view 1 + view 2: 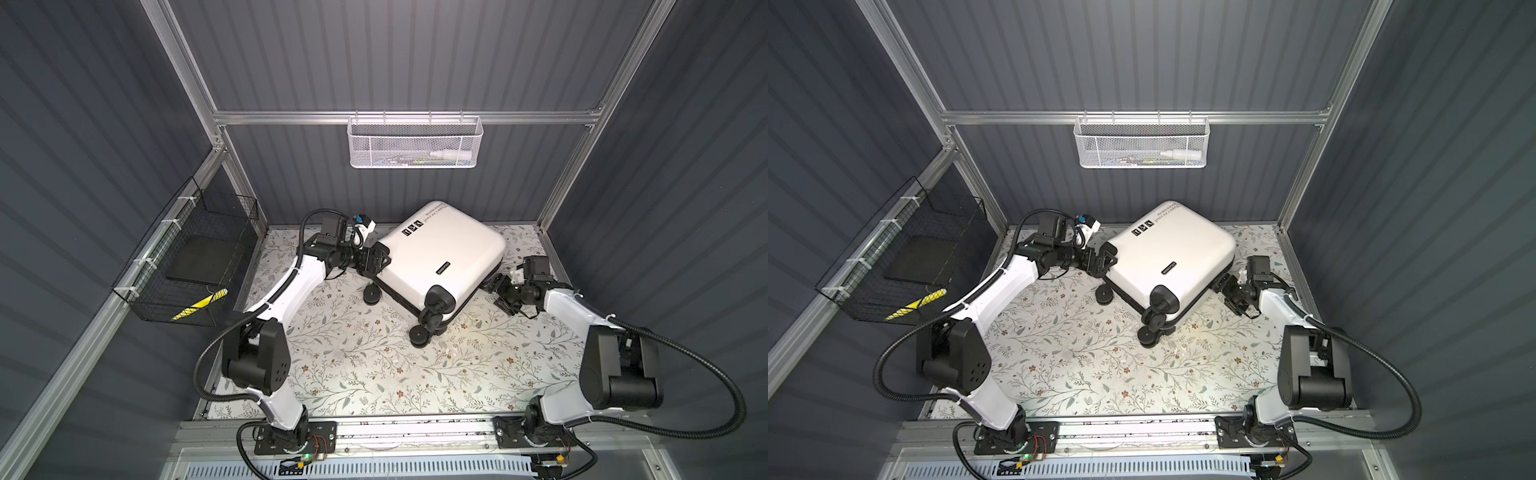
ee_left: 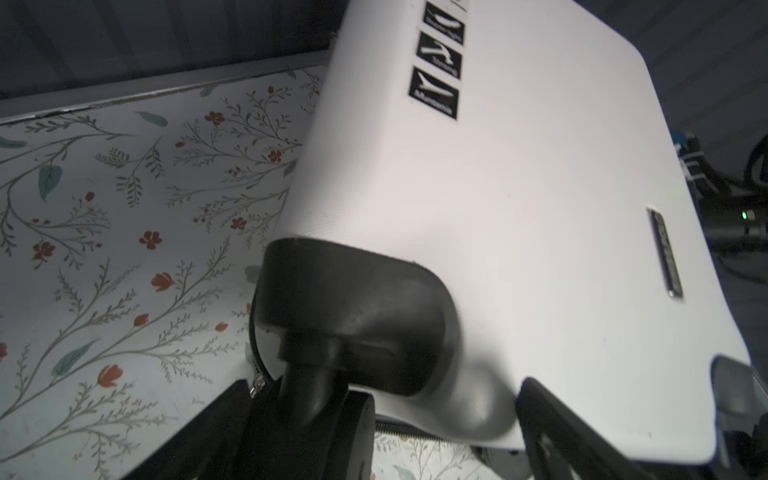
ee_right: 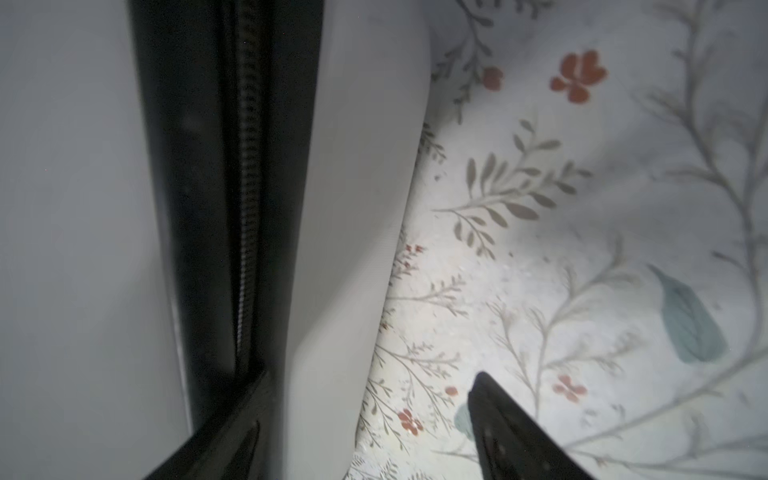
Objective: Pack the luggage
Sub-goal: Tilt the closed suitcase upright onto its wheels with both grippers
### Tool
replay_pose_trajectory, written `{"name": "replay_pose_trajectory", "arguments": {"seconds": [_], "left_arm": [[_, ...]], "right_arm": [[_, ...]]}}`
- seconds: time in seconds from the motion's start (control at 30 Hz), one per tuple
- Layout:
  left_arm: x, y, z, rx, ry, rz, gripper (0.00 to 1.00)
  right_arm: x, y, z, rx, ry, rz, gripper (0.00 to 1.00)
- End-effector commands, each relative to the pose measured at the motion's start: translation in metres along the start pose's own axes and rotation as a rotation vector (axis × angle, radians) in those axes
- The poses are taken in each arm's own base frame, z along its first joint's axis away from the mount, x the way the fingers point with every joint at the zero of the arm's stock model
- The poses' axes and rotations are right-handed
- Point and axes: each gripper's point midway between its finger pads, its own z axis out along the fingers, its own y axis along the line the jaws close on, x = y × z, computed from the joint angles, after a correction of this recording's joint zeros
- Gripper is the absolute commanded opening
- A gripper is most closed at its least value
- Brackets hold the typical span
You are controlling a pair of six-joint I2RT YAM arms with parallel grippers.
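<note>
1. Zero packing progress is visible. The luggage (image 1: 444,249) lies flat and shut on the desk (image 1: 374,365), skewed, near the back wall, with its wheel end toward the robot bases. Both top views agree.
2. The zipper (image 3: 247,187) reads closed along the stretch the right wrist view shows. The rest of the seam is hidden, and so is the inside.
3. Left end effector (image 1: 379,262): jaws spread wide at the wheel-end corner.
   - The left wrist view puts the wheel housing (image 2: 353,311) and the shell corner between its fingers (image 2: 557,436).
   - It looks released, with nothing clamped as far as I can tell. Likely a brace.
4. Right end effector (image 1: 498,296): low against the opposite long side, at the seam.
   - One finger (image 3: 224,428) sits on the black zipper band.
   - The other finger (image 3: 511,432) is over bare desk, with a gap to the lower shell.
   - The jaws are apart and grasp nothing.
5. Candidate items are not in the case:
   - The white mesh basket (image 1: 415,143) on the back rail holds a white bottle (image 1: 451,155) and small stuff too blurred to name.
   - The black wire basket (image 1: 187,257) on the left wall holds a dark flat slab and a yellow-black piece (image 1: 199,305).
6. My read is that this is step one, getting the case open. Left to do: find the puller, unzip, lift the lid, move the items in, and close up.
</note>
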Motion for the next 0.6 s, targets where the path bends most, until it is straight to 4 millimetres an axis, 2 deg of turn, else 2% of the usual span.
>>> {"name": "replay_pose_trajectory", "arguments": {"seconds": [0.0,0.13,0.27,0.37,0.57], "left_arm": [[0.027,-0.036,-0.012,0.117,0.033,-0.057,1.00],[0.039,-0.052,-0.030,0.144,-0.008,-0.084,1.00],[0.042,-0.065,-0.048,0.150,-0.064,-0.100,1.00],[0.037,-0.058,-0.064,0.064,-0.121,-0.122,1.00],[0.014,-0.041,-0.101,-0.115,-0.266,-0.133,1.00]], "right_arm": [[0.007,0.057,0.017,-0.147,0.075,-0.134,0.76],[0.013,0.082,0.039,-0.167,0.140,-0.185,0.75],[0.017,0.094,0.040,-0.172,0.157,-0.220,0.75],[0.012,0.083,0.026,-0.124,0.122,-0.232,0.77],[-0.007,0.034,-0.020,0.053,0.004,-0.214,0.85]]}}
